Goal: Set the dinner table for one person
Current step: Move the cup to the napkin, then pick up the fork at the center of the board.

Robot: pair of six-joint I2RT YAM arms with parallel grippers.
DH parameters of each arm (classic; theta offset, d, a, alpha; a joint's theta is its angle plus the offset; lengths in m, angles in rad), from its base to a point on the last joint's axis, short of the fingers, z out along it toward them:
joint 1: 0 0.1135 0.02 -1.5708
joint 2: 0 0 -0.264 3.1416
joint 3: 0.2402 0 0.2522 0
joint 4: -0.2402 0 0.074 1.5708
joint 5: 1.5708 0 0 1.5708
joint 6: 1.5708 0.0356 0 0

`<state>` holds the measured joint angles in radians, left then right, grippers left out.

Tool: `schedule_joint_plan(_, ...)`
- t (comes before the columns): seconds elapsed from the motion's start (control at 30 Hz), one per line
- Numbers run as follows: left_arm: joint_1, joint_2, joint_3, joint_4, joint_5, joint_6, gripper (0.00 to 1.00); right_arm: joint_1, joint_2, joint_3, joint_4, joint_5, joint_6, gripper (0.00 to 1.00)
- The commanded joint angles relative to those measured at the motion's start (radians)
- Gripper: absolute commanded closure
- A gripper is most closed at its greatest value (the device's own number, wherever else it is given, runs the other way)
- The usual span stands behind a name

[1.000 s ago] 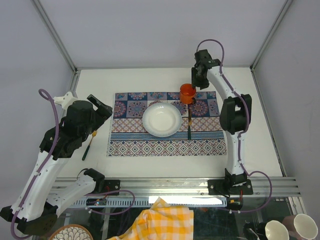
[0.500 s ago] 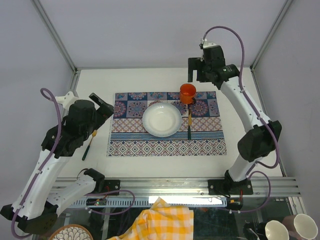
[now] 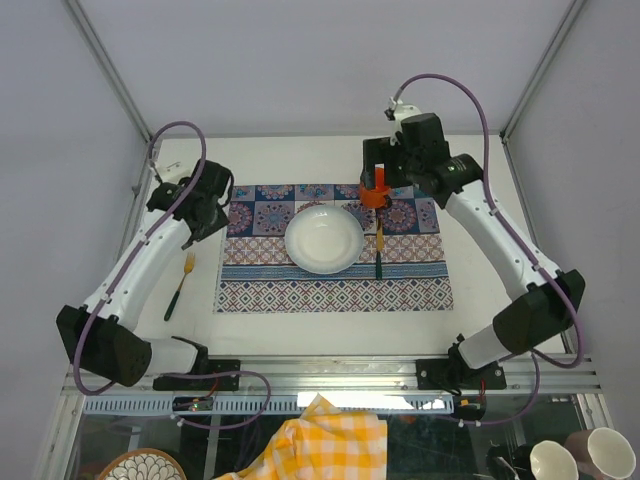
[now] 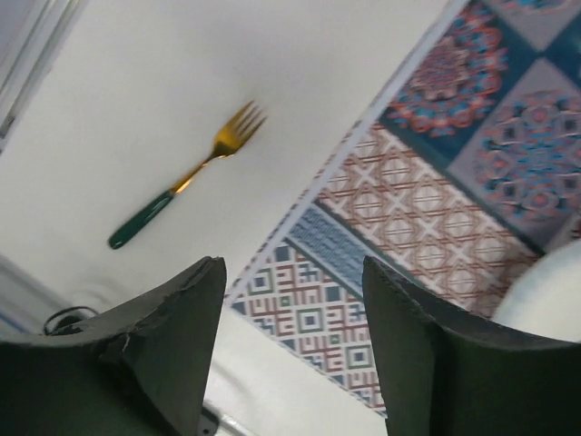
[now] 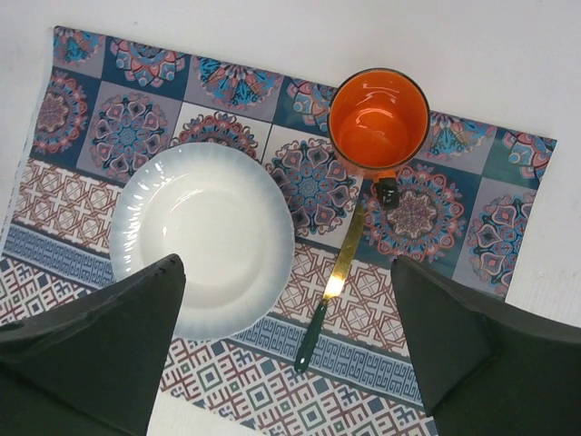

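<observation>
Dinner table (image 3: 300, 160) spread under everything, cloth (image 3: 300, 292) at its middle, left gripper (image 4: 290, 268) and right gripper (image 5: 289, 265) agape and empty, plate (image 3: 323, 240), cup (image 5: 379, 120), knife (image 3: 379, 252) set: square the skewed fork (image 3: 178, 288) beside the cloth's left edge, gripping mid-handle.

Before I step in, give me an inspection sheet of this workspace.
Surface: white table, patterned cloth lying flat on it.
Job's things: white plate at the cloth's centre; orange cup upright on the cloth, behind and right of the plate; green-handled utensil on the cloth, right of the plate; fork on bare table, left of the cloth.
Clutter: nothing seen.
Grippers: left gripper and right gripper, jaws open, empty.
Cables: purple cable looping off each arm, clear of the tableware.
Surroundings: frame rails; yellow checked cloth and mugs beyond the near edge.
</observation>
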<state>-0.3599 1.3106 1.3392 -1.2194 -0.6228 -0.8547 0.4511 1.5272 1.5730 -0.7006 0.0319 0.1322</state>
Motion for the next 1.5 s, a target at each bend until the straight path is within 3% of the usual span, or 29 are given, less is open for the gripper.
schedule_joint_plan(0.0, 0.133, -0.07, -0.066, -0.021, 0.07, 0.182, 0.34, 0.011, -0.122, -0.04, 0.049, -0.044, 0.023, 0.0)
schedule_joint_plan(0.1, 0.264, -0.1, -0.09, 0.012, 0.148, 0.318, 0.28, 0.017, -0.147, -0.077, 0.055, -0.069, 0.034, 0.0)
schedule_joint_plan(0.17, 0.284, -0.12, -0.076, 0.029, 0.215, 0.36, 0.21, 0.019, -0.153, -0.093, 0.06, -0.087, 0.037, 0.01)
schedule_joint_plan(0.27, 0.285, -0.147, -0.041, 0.136, 0.44, 0.448, 0.02, 0.022, -0.149, -0.105, 0.06, -0.114, 0.044, 0.0)
schedule_joint_plan(0.47, 0.286, -0.091, 0.078, 0.228, 0.897, 0.564, 0.01, 0.029, -0.149, -0.123, 0.062, -0.13, 0.047, 0.0)
schedule_joint_plan(0.57, 0.288, -0.08, 0.118, 0.279, 0.995, 0.587, 0.02, 0.029, -0.154, -0.132, 0.062, -0.131, 0.049, 0.0)
schedule_joint_plan(0.63, 0.3, -0.064, 0.161, 0.275, 0.977, 0.637, 0.02, 0.029, -0.157, -0.137, 0.062, -0.134, 0.049, 0.01)
schedule_joint_plan(0.8, 0.314, -0.001, 0.249, 0.173, 0.774, 0.711, 0.04, 0.029, -0.151, -0.14, 0.061, -0.14, 0.048, 0.0)
schedule_joint_plan(0.97, 0.333, -0.013, 0.194, 0.174, 0.639, 0.699, 0.04, 0.031, -0.138, -0.131, 0.052, -0.148, 0.052, 0.0)
schedule_joint_plan(1.23, 0.342, -0.083, 0.055, 0.195, 0.3, 0.734, 0.05, 0.034, -0.13, -0.125, 0.05, -0.162, 0.057, 0.0)
schedule_joint_plan(1.37, 0.339, -0.125, -0.039, 0.214, 0.251, 0.784, 0.04, 0.036, -0.125, -0.127, 0.046, -0.168, 0.06, 0.0)
schedule_joint_plan(1.47, 0.339, -0.136, -0.076, 0.206, 0.352, 0.804, 0.01, 0.038, -0.126, -0.124, 0.047, -0.168, 0.058, 0.0)
